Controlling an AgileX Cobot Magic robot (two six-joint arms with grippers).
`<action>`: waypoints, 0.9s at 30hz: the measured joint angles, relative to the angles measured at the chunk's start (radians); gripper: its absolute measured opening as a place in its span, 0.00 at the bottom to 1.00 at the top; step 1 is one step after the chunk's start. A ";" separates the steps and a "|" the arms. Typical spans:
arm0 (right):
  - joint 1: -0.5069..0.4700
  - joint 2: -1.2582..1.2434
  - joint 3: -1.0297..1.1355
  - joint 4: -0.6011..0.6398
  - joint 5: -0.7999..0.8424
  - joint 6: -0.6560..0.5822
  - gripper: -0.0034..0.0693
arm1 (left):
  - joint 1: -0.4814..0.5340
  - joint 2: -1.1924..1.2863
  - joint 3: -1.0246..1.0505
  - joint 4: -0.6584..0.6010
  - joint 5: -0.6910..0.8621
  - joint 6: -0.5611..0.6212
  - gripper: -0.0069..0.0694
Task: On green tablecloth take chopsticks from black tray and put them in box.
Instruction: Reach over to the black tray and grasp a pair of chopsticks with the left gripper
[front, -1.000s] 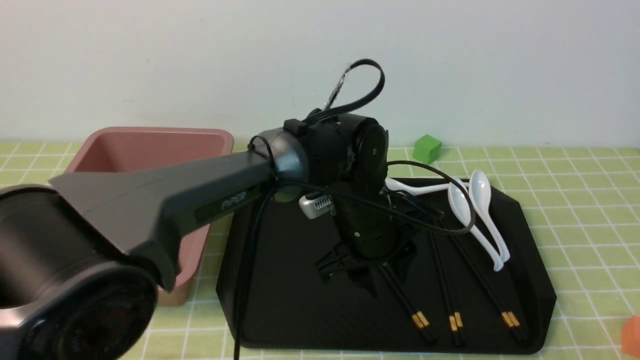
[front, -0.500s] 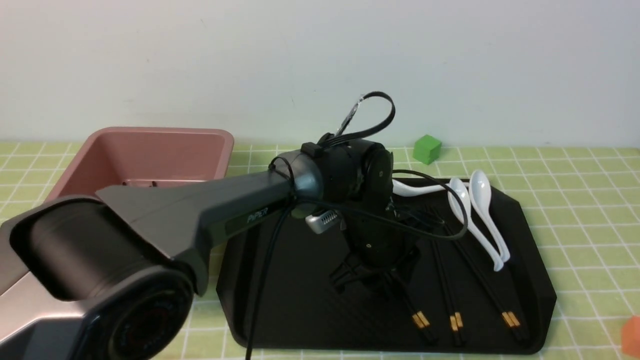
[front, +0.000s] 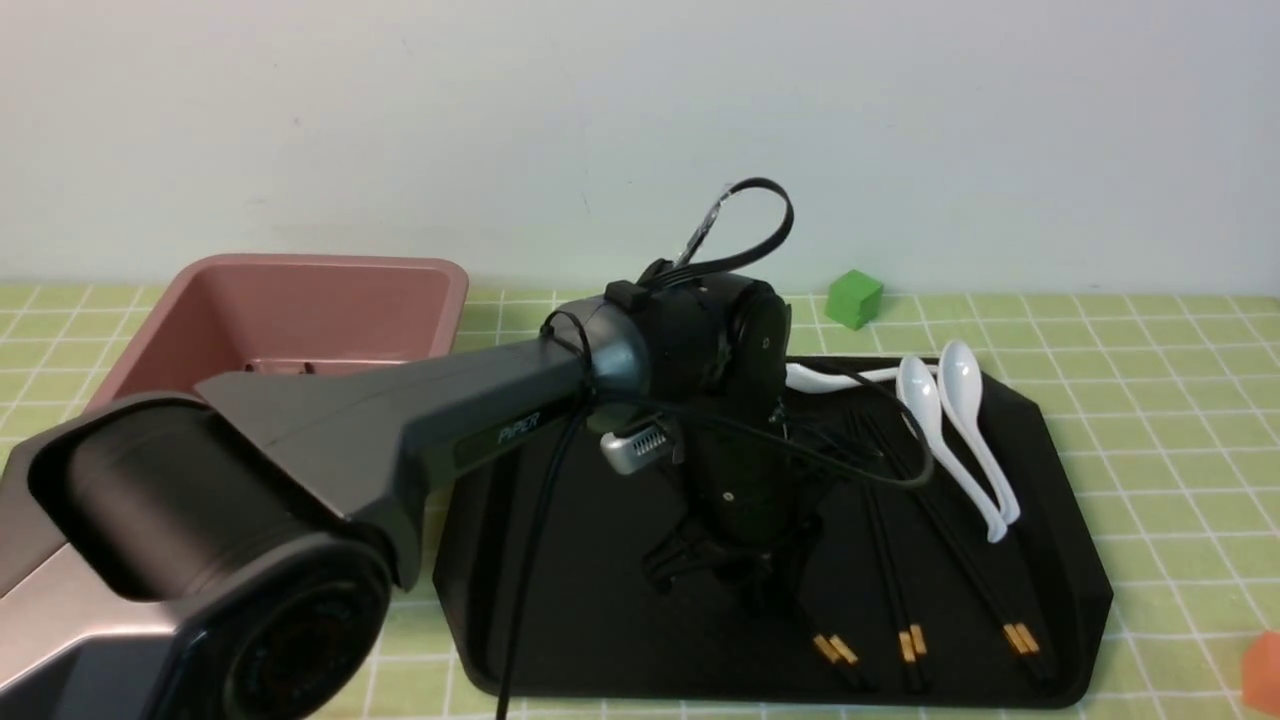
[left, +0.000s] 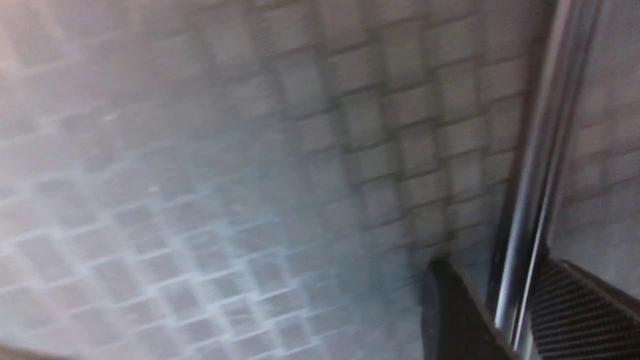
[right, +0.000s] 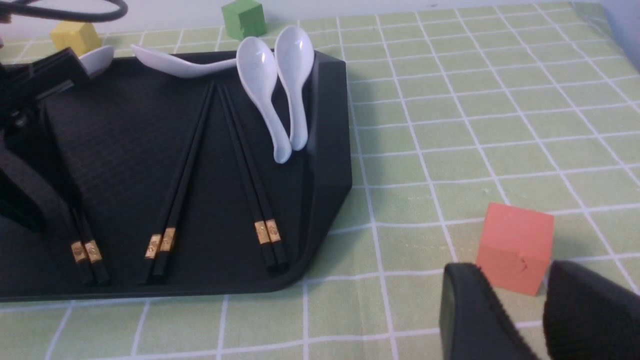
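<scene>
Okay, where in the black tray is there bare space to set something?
The black tray is bare along its near left, beside the left gripper. It's crowded far right, where spoons and chopsticks lie close.

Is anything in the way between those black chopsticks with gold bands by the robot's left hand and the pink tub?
Only the black tray's low raised rim; nothing else visible stands between, though the arm hides part of the path.
</scene>
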 joint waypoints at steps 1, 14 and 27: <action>0.000 0.000 0.000 0.000 0.000 0.000 0.38 | 0.000 0.005 -0.013 0.009 0.024 0.012 0.39; 0.000 0.000 0.000 0.000 0.000 0.000 0.38 | -0.001 0.042 -0.180 0.102 0.179 -0.037 0.40; 0.000 0.000 0.000 0.000 0.000 0.000 0.38 | -0.001 0.084 -0.183 0.108 0.182 -0.151 0.46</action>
